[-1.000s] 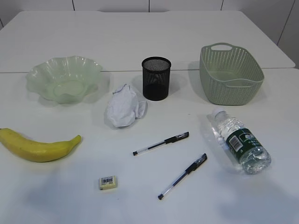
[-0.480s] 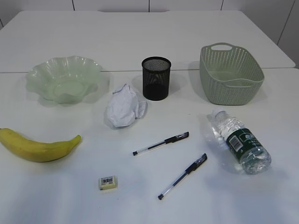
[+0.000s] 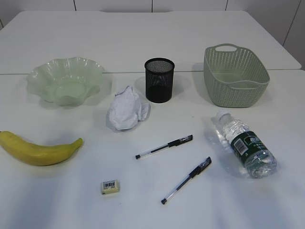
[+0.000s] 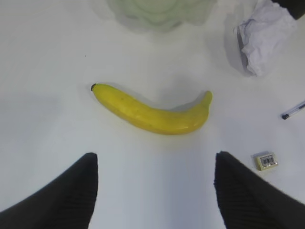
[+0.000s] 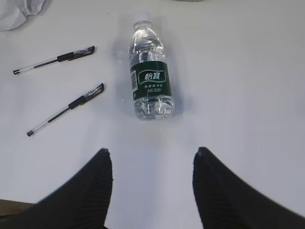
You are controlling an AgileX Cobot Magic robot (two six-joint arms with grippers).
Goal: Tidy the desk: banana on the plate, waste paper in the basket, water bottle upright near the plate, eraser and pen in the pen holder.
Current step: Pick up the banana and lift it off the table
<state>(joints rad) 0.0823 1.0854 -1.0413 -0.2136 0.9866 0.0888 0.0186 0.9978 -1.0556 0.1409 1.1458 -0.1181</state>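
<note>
Plainly, both sets of jaws stand released: left gripper above the banana, right gripper above the lying water bottle.

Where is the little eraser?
In the exterior view the eraser lies low on the desk, left of centre, between the banana and the pens.

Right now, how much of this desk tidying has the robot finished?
Nothing is done. The yellow banana, crumpled white paper, two pens and pale yellow eraser lie loose on the desk; the clear water bottle lies on its side. Both grippers hang open, empty.
</note>
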